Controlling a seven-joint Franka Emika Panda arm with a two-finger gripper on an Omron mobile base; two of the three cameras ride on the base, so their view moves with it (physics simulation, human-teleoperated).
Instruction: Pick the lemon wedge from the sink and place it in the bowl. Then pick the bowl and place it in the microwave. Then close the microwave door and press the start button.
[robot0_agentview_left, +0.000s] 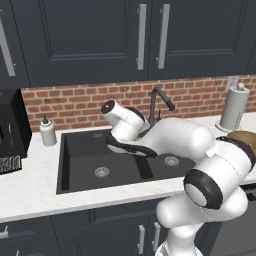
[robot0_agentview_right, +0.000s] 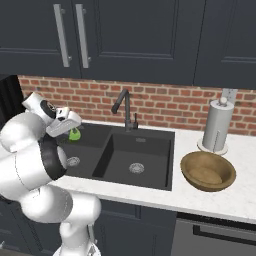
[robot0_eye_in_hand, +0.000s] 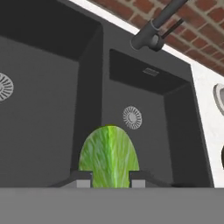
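My gripper (robot0_agentview_right: 74, 131) hangs over the left basin of the black sink (robot0_agentview_right: 165, 167), shut on the small green lemon wedge (robot0_agentview_right: 75, 135). In the hand view the lemon wedge (robot0_eye_in_hand: 108, 157) sits upright between the two finger tips, with the sink's (robot0_eye_in_hand: 43, 109) divider and right basin behind it. The arm hides most of the hand in the left base view, where the sink (robot0_agentview_left: 80, 165) lies below it. The wooden bowl (robot0_agentview_right: 207, 171) stands empty on the counter right of the sink. Part of the bowl (robot0_agentview_left: 241, 136) shows behind my arm. The microwave is out of view.
A dark faucet (robot0_agentview_right: 125, 107) rises behind the sink's divider. A paper towel roll (robot0_agentview_right: 217, 125) stands behind the bowl. A soap dispenser (robot0_agentview_left: 47, 131) and a black appliance (robot0_agentview_left: 10, 130) stand left of the sink. Dark cabinets hang overhead.
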